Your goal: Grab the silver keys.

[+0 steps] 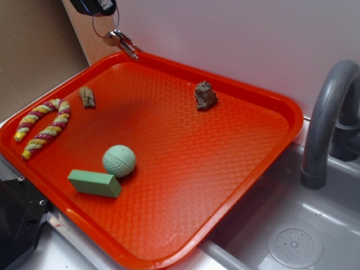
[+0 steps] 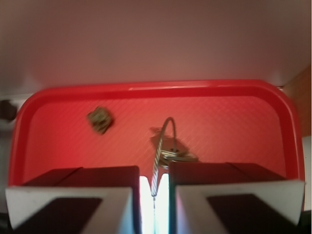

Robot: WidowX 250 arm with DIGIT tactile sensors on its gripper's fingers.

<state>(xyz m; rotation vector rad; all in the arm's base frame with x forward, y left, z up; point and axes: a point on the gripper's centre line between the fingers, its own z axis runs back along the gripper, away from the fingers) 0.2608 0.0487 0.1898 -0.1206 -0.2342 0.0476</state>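
The silver keys (image 1: 120, 41) hang on their thin wire ring from my gripper (image 1: 95, 12) at the top left of the exterior view, lifted above the far left corner of the orange tray (image 1: 67, 84). In the wrist view my gripper (image 2: 154, 192) is shut on the wire ring, and the silver keys (image 2: 171, 152) dangle just past the fingertips (image 2: 117, 178) over the orange tray (image 2: 146, 88).
On the tray lie a brown bark-like piece (image 1: 87, 97), a brown lumpy rock (image 1: 205, 95) also in the wrist view (image 2: 100, 119), a striped rope toy (image 1: 44, 125), a green ball (image 1: 119, 160) and a green block (image 1: 94, 183). A grey faucet (image 1: 329, 118) and sink (image 1: 292, 236) are at right.
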